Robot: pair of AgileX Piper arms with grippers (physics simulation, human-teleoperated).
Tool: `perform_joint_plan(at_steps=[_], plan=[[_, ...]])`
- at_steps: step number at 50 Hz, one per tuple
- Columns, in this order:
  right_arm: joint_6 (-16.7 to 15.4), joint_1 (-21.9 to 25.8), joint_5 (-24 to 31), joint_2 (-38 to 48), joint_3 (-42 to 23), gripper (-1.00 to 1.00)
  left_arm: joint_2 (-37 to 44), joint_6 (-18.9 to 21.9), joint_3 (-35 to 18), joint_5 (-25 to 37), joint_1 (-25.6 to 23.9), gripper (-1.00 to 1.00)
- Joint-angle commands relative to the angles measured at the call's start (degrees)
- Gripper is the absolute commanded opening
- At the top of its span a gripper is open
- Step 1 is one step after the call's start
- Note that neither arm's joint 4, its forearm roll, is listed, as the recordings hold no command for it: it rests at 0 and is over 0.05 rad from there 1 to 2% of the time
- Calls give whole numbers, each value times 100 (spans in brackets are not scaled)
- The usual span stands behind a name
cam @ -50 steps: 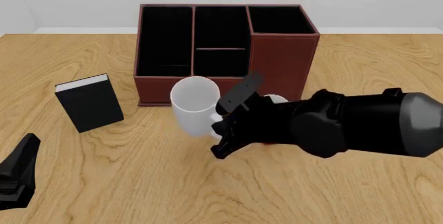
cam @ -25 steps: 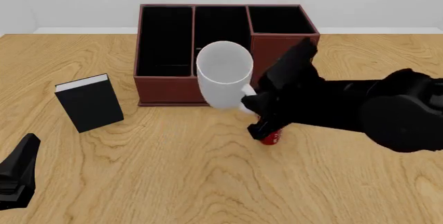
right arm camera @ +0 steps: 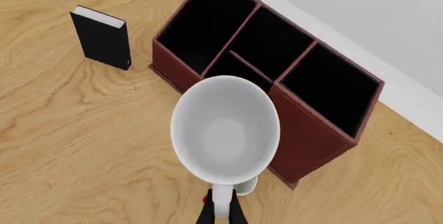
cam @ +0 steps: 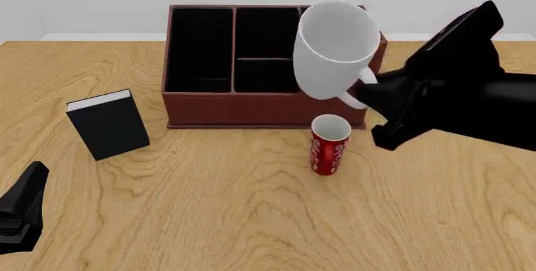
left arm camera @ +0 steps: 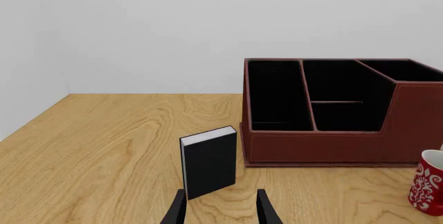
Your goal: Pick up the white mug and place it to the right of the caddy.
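Up front, the caddy (cam: 268, 64) is partly hidden by the white mug (cam: 333, 48), held aloft by its handle in the right gripper (right arm camera: 220, 214), fingers clamped. Below stands the red mug (cam: 328, 144). Left gripper (left arm camera: 220, 209), cut off, hangs parted near the book (cam: 107, 123).

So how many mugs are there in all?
2. The white mug hangs in the air, held by its handle in the right tool; the red mug stands on the table before the caddy.
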Motion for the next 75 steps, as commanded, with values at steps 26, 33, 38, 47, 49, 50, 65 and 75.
perform_joint_plan(at_steps=[26, 33, 38, 47, 49, 50, 65, 75], plan=[[235, -1006, 770, -1212, 113, -100, 0, 0, 0, 0, 0, 100], [261, -1260, 859, -1383, 221, -100, 0, 0, 0, 0, 0, 100], [304, -1458, 847, -1448, 355, -100, 0, 0, 0, 0, 0, 100], [363, -1801, 802, -1533, 589, -100, 0, 0, 0, 0, 0, 100], [387, -1910, 849, -1595, 617, -100, 0, 0, 0, 0, 0, 100], [362, -2019, 878, -1647, 653, -100, 0, 0, 0, 0, 0, 100], [302, -2652, 827, -1766, 980, -100, 0, 0, 0, 0, 0, 100], [244, -3045, 595, -1612, 1204, -100, 0, 0, 0, 0, 0, 100]])
